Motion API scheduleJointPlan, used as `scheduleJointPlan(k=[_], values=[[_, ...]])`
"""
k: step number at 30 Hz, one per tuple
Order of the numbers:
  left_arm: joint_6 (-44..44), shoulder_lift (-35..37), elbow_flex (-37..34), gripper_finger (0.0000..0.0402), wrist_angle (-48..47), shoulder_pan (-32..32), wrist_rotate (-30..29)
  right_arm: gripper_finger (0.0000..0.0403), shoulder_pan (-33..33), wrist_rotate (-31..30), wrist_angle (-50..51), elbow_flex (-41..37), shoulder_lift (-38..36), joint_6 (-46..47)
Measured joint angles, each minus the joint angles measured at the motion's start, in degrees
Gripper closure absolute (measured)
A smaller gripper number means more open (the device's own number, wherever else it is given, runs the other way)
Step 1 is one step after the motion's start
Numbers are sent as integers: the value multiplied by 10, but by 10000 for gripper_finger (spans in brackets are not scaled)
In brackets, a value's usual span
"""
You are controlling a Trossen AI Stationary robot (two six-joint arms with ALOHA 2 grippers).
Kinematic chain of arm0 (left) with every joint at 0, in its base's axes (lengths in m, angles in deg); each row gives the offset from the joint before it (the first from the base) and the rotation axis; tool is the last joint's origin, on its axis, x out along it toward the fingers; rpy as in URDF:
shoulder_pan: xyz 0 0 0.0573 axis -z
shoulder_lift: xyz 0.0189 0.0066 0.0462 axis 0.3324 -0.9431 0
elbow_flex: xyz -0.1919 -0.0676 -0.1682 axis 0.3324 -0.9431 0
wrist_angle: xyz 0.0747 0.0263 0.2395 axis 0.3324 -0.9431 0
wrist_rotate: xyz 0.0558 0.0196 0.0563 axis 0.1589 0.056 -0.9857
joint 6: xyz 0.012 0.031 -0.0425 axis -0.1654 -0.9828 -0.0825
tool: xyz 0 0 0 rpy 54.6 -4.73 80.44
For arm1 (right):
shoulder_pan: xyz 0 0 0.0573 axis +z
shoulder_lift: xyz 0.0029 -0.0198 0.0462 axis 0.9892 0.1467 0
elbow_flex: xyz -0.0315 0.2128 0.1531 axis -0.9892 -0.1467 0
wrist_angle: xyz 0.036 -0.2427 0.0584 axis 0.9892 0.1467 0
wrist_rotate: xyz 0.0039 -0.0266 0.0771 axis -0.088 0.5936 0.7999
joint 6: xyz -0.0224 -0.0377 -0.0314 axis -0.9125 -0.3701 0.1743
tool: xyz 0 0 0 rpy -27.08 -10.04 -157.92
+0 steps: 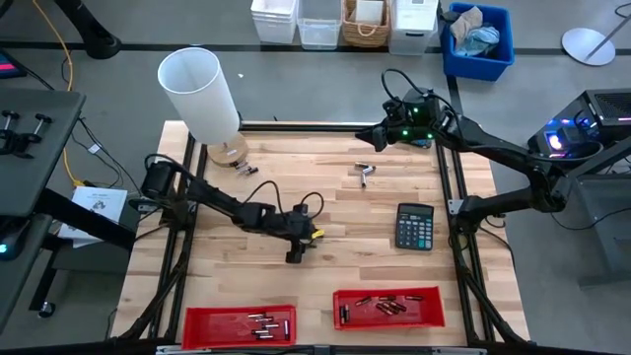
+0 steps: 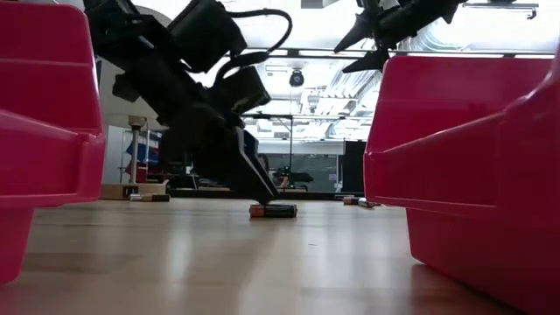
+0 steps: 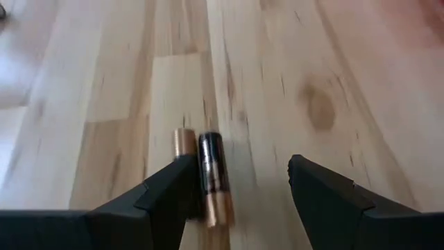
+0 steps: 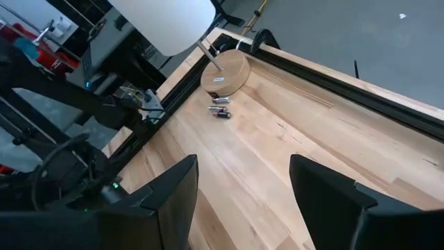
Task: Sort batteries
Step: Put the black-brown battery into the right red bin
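My left gripper [image 1: 294, 255] is down at the table's middle, open, fingers pointing down [image 3: 239, 167]. Two batteries lie flat on the wood there: a black one with a copper end [image 3: 211, 179] between the fingers, close to one finger, and a second one [image 3: 182, 141] partly hidden behind that finger. The low view shows them [image 2: 273, 210] under the fingertip. More batteries lie by the lamp base [image 1: 245, 169] [image 4: 220, 107], and others in the two red trays [image 1: 264, 323] [image 1: 385, 306]. My right gripper [image 1: 365, 138] [image 4: 243, 167] hangs open, high over the far side. My left gripper comes from above with its fingers along either side of the black-and-copper battery [image 3: 210, 163]. One finger [image 3: 173, 184] stands right against the battery's side. I cannot tell whether it touches. The battery lies flat on the table.
A lamp with a white shade [image 1: 202, 91] stands at the far left corner. A black calculator [image 1: 414, 227] lies on the right. Small silvery pieces [image 1: 365, 174] lie toward the far side. The red trays [image 1: 197, 318] [image 1: 439, 296] sit along the near edge.
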Motion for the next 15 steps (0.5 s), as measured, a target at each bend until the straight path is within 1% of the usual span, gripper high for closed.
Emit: scheduleJointPlan(k=[4,9,11,13,15], values=[[20,-18,-1,179,-5,-1,-8,181,0,0,0,0,0,2],[20,-20,0,179,-6,0,-8,181,0,-1,4,0,0,2],[23,-20,0,186,-7,1,-8,181,0,0,4,0,0,2],[30,-20,0,212,-9,1,-6,181,0,-1,4,0,0,2],[46,-28,0,270,-7,0,-8,181,0,-1,5,0,0,2]])
